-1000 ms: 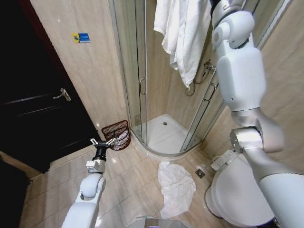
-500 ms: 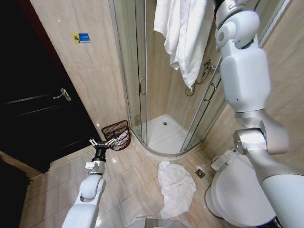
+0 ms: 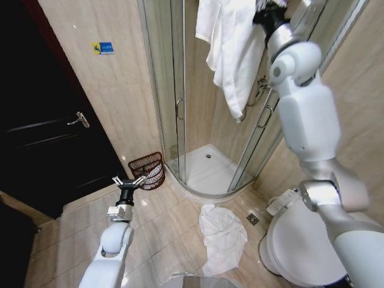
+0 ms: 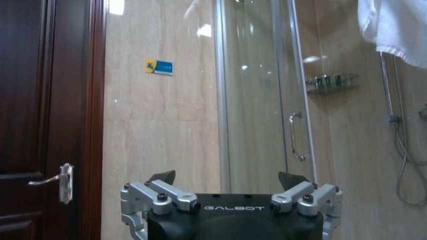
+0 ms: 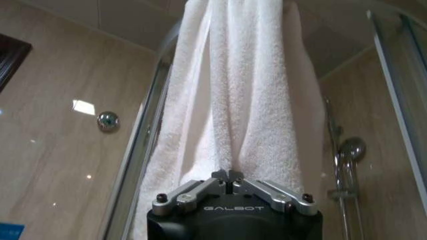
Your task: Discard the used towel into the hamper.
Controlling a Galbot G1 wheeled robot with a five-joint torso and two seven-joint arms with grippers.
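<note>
Tiled floor [image 3: 162, 231] carries hamper [image 3: 149, 170], crumpled towel [image 3: 222, 235].

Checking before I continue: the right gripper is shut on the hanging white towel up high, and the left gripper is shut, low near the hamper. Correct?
Not quite. The left gripper is open, its fingers spread apart in the left wrist view. The rest holds: the right gripper is shut on the hanging white towel, and the left sits low near the hamper.
</note>
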